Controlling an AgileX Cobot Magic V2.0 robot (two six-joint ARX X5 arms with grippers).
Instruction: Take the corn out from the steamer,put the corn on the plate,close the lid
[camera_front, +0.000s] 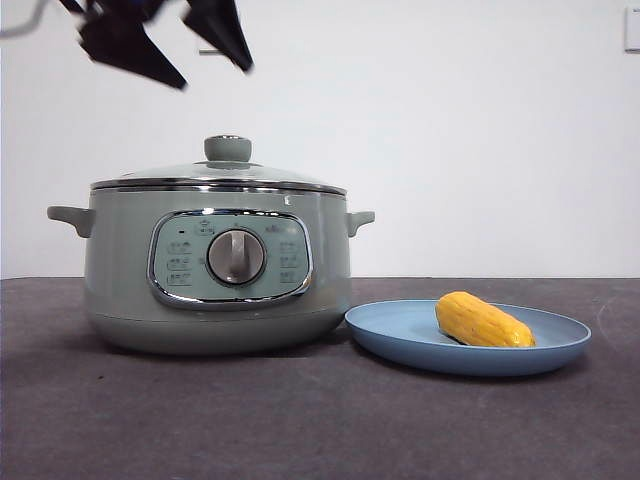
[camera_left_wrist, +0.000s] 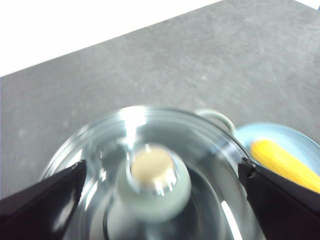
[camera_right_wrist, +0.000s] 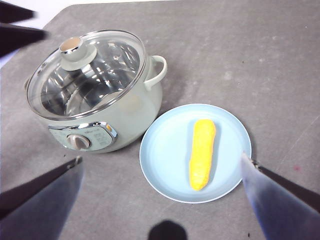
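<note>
The sage-green steamer (camera_front: 215, 280) stands on the table with the glass lid (camera_front: 220, 178) closed on it. The corn (camera_front: 482, 321) lies on the light-blue plate (camera_front: 400, 335), right of the steamer. My left gripper (camera_front: 214, 72) is open and empty, up above the lid's green knob (camera_left_wrist: 152, 182), clear of it. In the left wrist view the left gripper (camera_left_wrist: 162, 167) has a jaw on each side of the knob. My right gripper (camera_right_wrist: 161, 159) is open and empty, high above the plate (camera_right_wrist: 165, 150) and corn (camera_right_wrist: 201, 152). The steamer (camera_right_wrist: 100, 107) also shows there.
The dark grey table (camera_front: 320, 420) reaches a white wall (camera_front: 480, 130) behind. The plate's rim lies close beside the steamer's base. The steamer's side handle (camera_right_wrist: 159, 70) sticks out toward the plate.
</note>
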